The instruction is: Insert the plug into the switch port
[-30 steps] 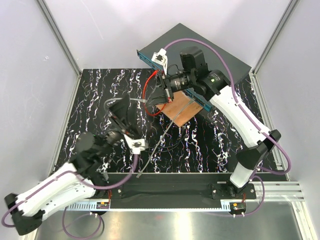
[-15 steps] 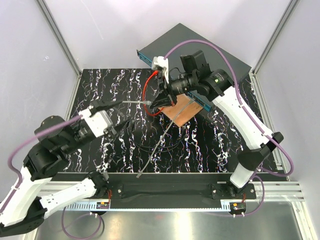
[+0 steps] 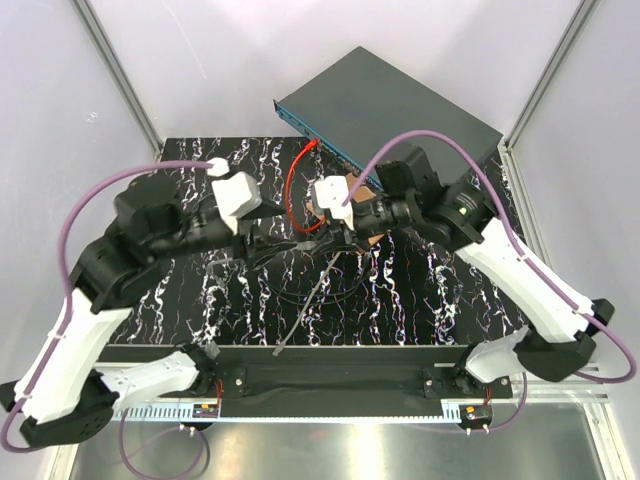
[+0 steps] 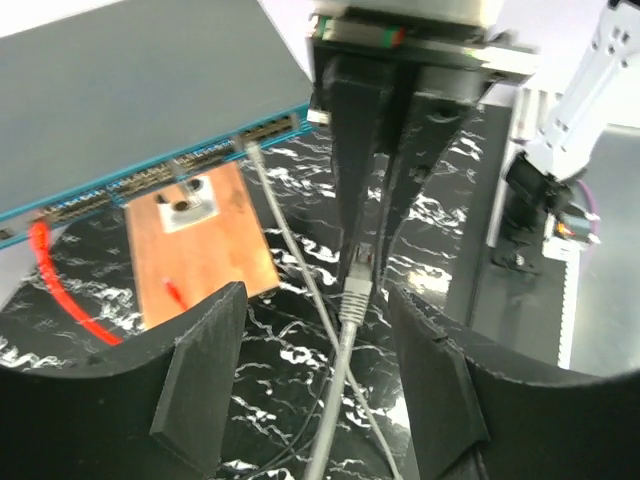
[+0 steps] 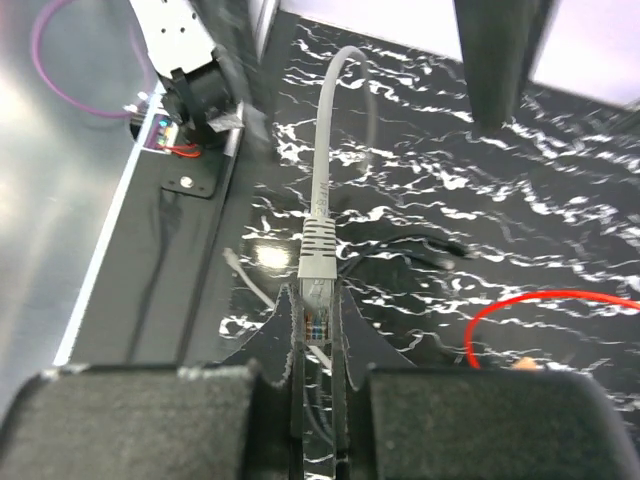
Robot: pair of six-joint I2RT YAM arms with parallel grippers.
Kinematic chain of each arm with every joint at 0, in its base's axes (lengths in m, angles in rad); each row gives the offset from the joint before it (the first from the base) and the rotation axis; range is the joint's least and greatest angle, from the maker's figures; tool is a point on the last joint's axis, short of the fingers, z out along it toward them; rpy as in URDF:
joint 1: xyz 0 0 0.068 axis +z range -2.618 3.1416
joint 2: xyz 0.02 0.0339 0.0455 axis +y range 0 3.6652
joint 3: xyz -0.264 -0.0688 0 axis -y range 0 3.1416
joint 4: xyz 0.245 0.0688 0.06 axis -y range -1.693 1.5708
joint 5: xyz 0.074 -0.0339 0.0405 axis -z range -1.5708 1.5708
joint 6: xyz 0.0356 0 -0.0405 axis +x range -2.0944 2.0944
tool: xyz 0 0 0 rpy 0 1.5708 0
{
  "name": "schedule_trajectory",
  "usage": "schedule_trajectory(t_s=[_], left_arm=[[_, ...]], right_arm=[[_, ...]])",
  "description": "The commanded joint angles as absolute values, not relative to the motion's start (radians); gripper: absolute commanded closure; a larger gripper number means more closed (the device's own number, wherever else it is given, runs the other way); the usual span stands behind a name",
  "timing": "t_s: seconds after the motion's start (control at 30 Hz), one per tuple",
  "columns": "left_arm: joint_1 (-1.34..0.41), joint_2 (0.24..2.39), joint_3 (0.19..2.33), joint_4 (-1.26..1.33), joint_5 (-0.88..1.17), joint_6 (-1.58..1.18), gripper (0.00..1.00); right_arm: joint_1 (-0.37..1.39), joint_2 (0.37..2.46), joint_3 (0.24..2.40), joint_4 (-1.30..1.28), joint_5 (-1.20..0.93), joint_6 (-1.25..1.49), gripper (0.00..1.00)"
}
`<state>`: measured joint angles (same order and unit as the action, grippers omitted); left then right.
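The right end effector (image 5: 315,345) is pinched shut on the clear plastic plug (image 5: 315,318) of a grey network cable (image 5: 322,160), which hangs in the air above the black marbled surface (image 5: 560,200). Facing it, the left end effector (image 4: 315,300) stands wide and empty. Beyond the right end effector lies the large dark grey metal switch (image 4: 130,90). The plug is apart from its blue-teal socket face (image 4: 150,182).

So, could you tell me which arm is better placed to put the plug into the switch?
Right: the right tool is shut on the plug; the left tool is open, holding nothing.
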<state>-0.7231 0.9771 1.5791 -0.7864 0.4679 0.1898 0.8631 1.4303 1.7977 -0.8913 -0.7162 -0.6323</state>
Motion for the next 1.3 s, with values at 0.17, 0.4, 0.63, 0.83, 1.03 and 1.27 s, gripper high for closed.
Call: schedule_trajectory(t_s=[0.17, 0.4, 0.63, 0.83, 1.03, 1.27], left_arm=[[-0.690, 1.017, 1.560, -0.830, 0.729, 0.212, 0.43], [-0.689, 1.009, 1.483, -0.801, 0.723, 0.232, 0.47], [-0.690, 1.002, 1.434, -0.767, 0.683, 0.230, 0.51], [-0.690, 0.999, 1.405, -0.738, 0.666, 0.219, 0.57], [-0.690, 0.989, 1.394, -0.726, 0.667, 0.221, 0.65], [-0.690, 0.973, 1.397, -0.701, 0.658, 0.218, 0.58]], right_arm=[[0.899, 1.336, 1.683, -0.743, -0.621, -0.744, 1.00], [0.905, 1.322, 1.663, -0.732, -0.617, -0.747, 1.00], [0.911, 1.313, 1.657, -0.730, -0.626, -0.730, 1.00], [0.916, 1.307, 1.651, -0.730, -0.626, -0.726, 1.00], [0.916, 1.305, 1.643, -0.732, -0.629, -0.730, 1.00], [0.920, 1.299, 1.628, -0.736, -0.634, -0.730, 1.00]])
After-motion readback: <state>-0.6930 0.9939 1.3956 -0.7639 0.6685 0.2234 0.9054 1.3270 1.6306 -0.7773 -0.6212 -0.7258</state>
